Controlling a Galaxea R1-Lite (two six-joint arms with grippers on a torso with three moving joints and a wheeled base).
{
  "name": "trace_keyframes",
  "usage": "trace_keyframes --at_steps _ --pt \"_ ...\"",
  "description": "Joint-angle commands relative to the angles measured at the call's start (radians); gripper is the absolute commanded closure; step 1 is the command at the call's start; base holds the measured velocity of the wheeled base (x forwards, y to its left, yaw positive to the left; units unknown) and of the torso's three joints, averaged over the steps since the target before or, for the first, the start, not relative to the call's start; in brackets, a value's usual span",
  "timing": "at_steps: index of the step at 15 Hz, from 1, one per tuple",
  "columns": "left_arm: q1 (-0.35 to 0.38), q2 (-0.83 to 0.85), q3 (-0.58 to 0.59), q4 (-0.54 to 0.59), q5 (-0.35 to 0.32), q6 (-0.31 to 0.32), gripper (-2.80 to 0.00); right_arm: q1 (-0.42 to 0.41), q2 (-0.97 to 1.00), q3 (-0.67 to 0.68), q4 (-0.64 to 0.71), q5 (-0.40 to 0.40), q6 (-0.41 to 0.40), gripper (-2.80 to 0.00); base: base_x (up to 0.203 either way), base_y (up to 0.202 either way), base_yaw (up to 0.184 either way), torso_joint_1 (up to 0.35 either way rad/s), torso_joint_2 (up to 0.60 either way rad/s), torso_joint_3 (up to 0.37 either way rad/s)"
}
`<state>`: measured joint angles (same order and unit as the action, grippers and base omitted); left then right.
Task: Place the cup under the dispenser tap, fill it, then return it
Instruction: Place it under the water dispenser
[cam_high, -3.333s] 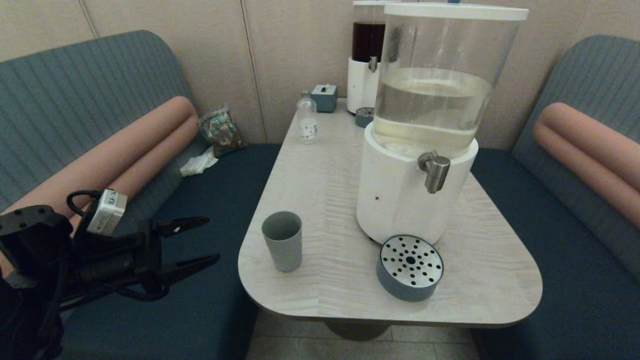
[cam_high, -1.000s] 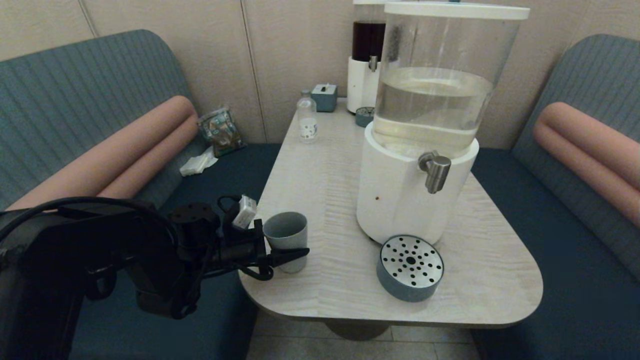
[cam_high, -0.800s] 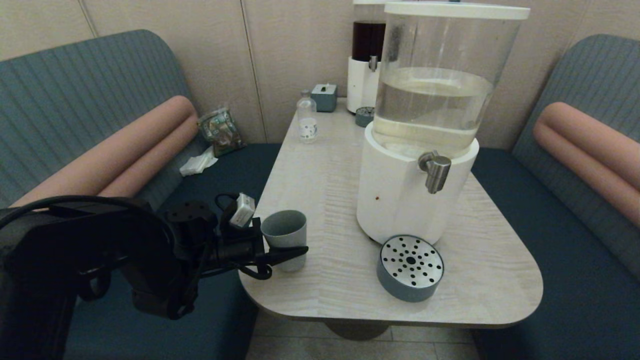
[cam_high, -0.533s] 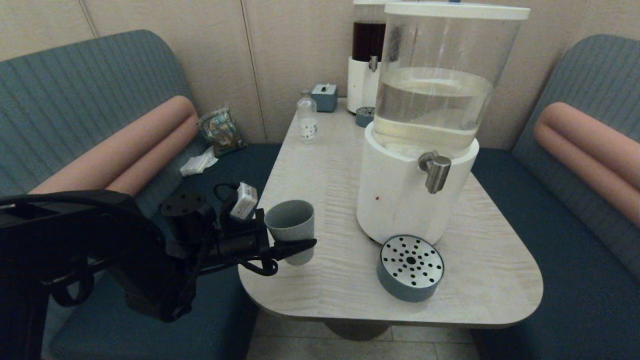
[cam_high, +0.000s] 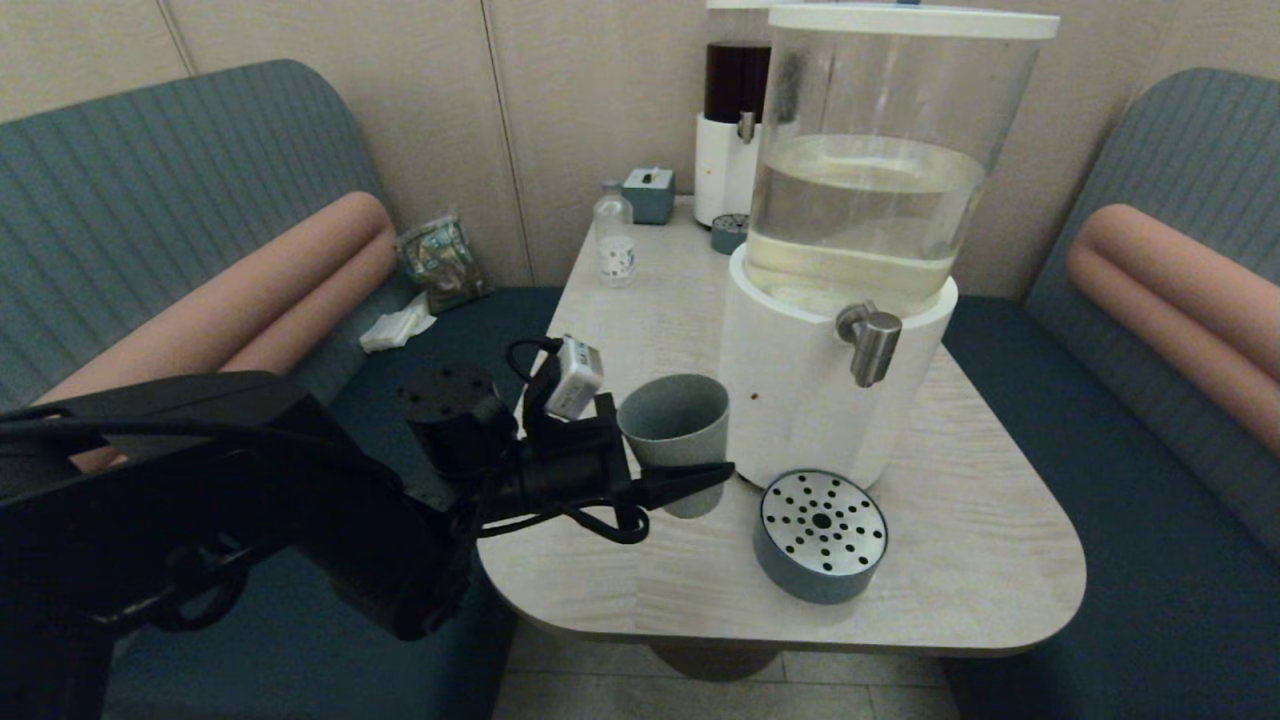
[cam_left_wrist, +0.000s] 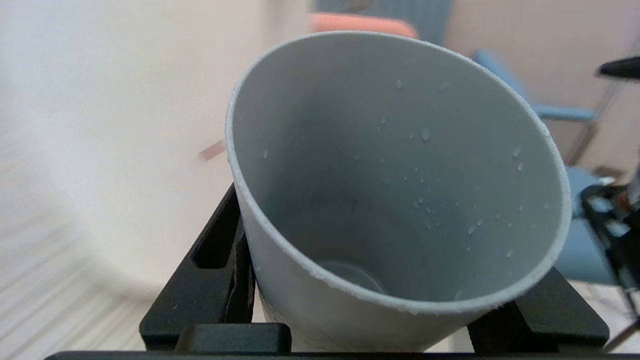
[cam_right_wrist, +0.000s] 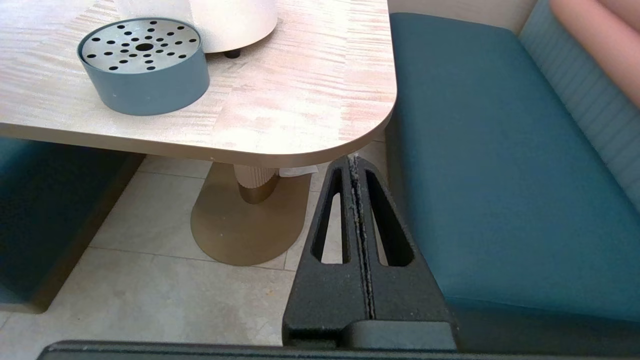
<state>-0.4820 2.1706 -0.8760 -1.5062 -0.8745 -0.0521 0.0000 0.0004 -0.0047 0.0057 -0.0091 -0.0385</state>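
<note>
The grey-blue cup (cam_high: 675, 428) hangs a little above the table, just left of the big dispenser's white base (cam_high: 795, 400). My left gripper (cam_high: 700, 455) is shut on its sides; one black finger (cam_high: 690, 480) crosses its front and the other is hidden behind it. In the left wrist view the cup (cam_left_wrist: 395, 175) fills the frame between the fingers (cam_left_wrist: 200, 280), with droplets on its inner wall. The steel dispenser tap (cam_high: 868, 342) sticks out to the right of the cup, above the round drip tray (cam_high: 820, 532). My right gripper (cam_right_wrist: 354, 162) is shut and empty, low beside the table's near right corner.
At the back of the table (cam_high: 640, 330) stand a small clear bottle (cam_high: 613, 245), a blue-grey box (cam_high: 650, 194), the dark-liquid dispenser (cam_high: 735, 110) and its small tray (cam_high: 728, 233). Benches flank the table; a packet (cam_high: 440, 262) and a tissue (cam_high: 397, 328) lie on the left one.
My left gripper reached the cup from the left and closed on it. It has since lifted the cup and carried it right, toward the dispenser base and drip tray.
</note>
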Motion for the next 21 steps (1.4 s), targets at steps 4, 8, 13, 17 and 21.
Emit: trace_keyframes --at_steps 4,8,13,17,21 --pt "-0.124 0.134 -0.137 -0.009 0.061 -0.017 0.00 0.000 -0.003 0.000 0.000 0.000 0.000 0.00 0.000 0.000 0.000 0.000 0.00 0.000" --pt "-0.173 0.223 -0.277 -0.007 0.084 -0.039 0.00 0.000 -0.003 0.000 0.000 0.000 0.000 0.00 0.000 0.000 0.000 0.000 0.00 0.000" --pt "-0.187 0.315 -0.371 -0.005 0.089 -0.041 0.00 0.000 -0.003 0.000 0.000 0.000 0.006 0.00 0.000 0.000 0.000 0.000 0.00 0.000" --pt "-0.184 0.341 -0.433 -0.005 0.089 -0.045 0.00 0.000 -0.003 0.000 0.000 -0.002 0.003 0.00 0.000 0.000 0.000 0.000 0.00 0.000" --pt "-0.184 0.365 -0.452 -0.009 0.091 -0.055 0.00 0.000 -0.003 0.000 0.000 0.000 0.002 0.00 0.000 0.000 0.000 0.000 0.00 0.000"
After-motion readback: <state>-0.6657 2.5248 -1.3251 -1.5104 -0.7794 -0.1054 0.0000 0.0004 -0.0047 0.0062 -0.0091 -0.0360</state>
